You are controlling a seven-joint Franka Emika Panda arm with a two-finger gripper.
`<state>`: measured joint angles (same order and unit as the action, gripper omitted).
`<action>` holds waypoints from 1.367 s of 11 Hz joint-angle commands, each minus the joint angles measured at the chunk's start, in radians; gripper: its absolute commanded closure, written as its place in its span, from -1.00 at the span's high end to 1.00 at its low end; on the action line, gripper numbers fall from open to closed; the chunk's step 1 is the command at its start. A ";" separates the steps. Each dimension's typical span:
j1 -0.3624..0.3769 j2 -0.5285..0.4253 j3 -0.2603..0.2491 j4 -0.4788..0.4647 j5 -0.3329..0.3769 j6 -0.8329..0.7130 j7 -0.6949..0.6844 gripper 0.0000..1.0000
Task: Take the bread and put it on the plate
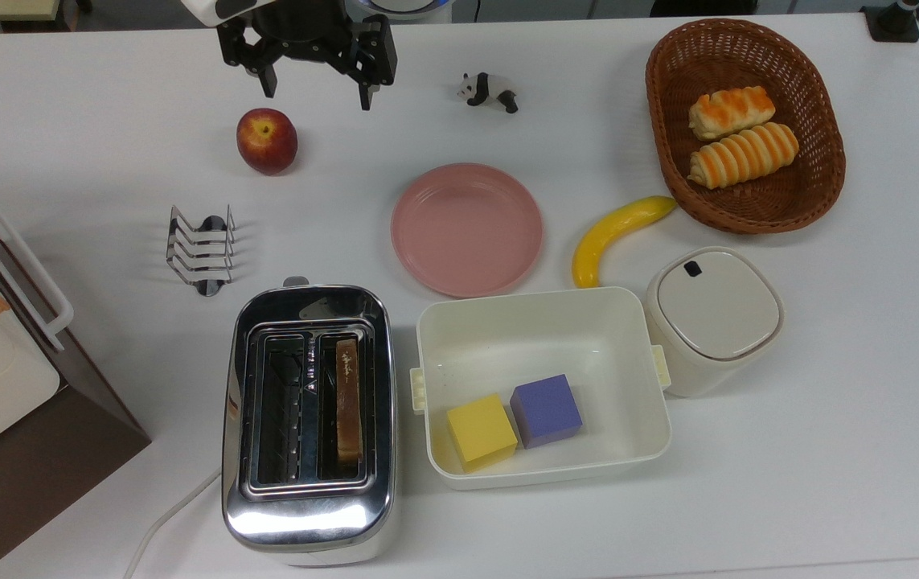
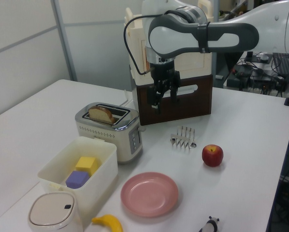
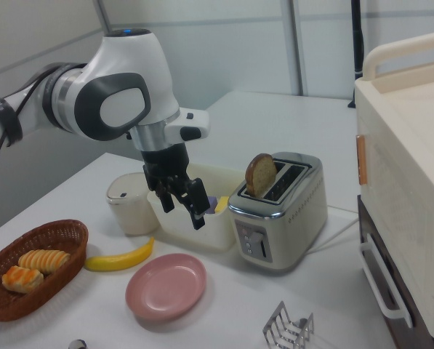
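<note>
1. Hanging above the tabletop near its far edge in the top view, the gripper (image 1: 314, 87) has its fingers apart with nothing between them; in the right view (image 3: 182, 205) it hangs well above the table.

2. The bread (image 1: 348, 398) stands on edge in the right-hand slot of the toaster (image 1: 308, 515), which sits near the top view's near edge. In the right view its rounded top (image 3: 261, 175) pokes up out of the slot.

3. The relation that matters: the bread lies across the tabletop from the gripper, toward the top view's near edge. In the top view the slice's long axis runs from the far edge toward the near edge, so its broad faces look toward the top view's left and right. My judgement is that the fingers, which in the top view already stand apart from left to right, could close on those faces from above.

4. The plate (image 1: 467, 229) is bare and lies between gripper and toaster, off toward the top view's right.

5. Containers:
   - The white tub (image 1: 543, 314), just beside the toaster, holds a yellow cube (image 1: 481, 431) and a purple cube (image 1: 546, 410), side by side.
   - The wicker basket (image 1: 744, 209), at the top view's far right corner, holds two striped rolls (image 1: 742, 154).
   - The lidded canister (image 1: 712, 318) is closed.
</note>
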<state>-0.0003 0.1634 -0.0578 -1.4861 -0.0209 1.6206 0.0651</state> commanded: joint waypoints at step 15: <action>0.023 0.014 0.007 0.000 0.012 0.282 -0.021 1.00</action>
<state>0.0050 0.1692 -0.0510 -1.4774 -0.0193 1.7889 0.0567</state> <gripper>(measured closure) 0.000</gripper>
